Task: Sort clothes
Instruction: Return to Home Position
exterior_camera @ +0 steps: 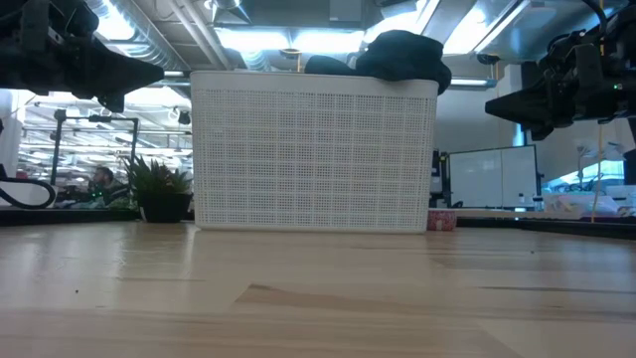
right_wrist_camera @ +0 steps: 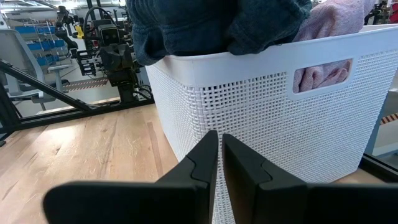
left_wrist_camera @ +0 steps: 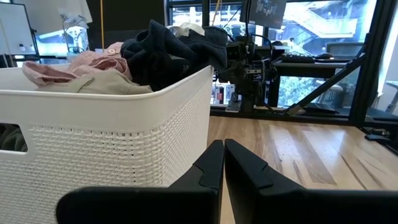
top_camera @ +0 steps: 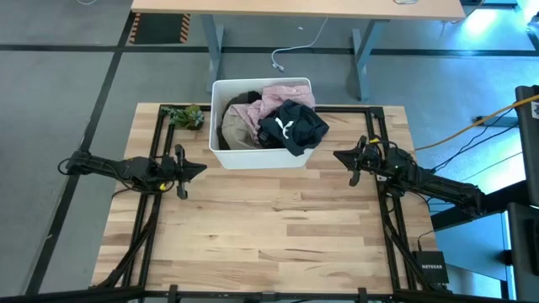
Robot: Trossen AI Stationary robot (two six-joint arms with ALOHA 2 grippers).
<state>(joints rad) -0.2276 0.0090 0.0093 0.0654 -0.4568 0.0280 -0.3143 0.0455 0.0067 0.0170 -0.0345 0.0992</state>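
Note:
The clothes lie piled in a white plastic bin point(top_camera: 261, 156) at the table's far middle. A black garment with a white drawstring point(top_camera: 290, 126) lies on top and hangs over the bin's right rim. A pale pink one point(top_camera: 274, 97) and an olive-beige one point(top_camera: 237, 128) lie beside it. My left gripper point(top_camera: 200, 168) hovers shut to the left of the bin. My right gripper point(top_camera: 338, 156) hovers shut to the right of it. Both are empty; their fingers show closed in the wrist views point(left_wrist_camera: 222, 163) point(right_wrist_camera: 219, 155).
A small potted plant point(top_camera: 187, 115) stands at the table's far left corner. Black frame rails point(top_camera: 156, 210) run along the table's left and right sides. Bare wood point(top_camera: 269, 227) lies between the arms and toward the near edge.

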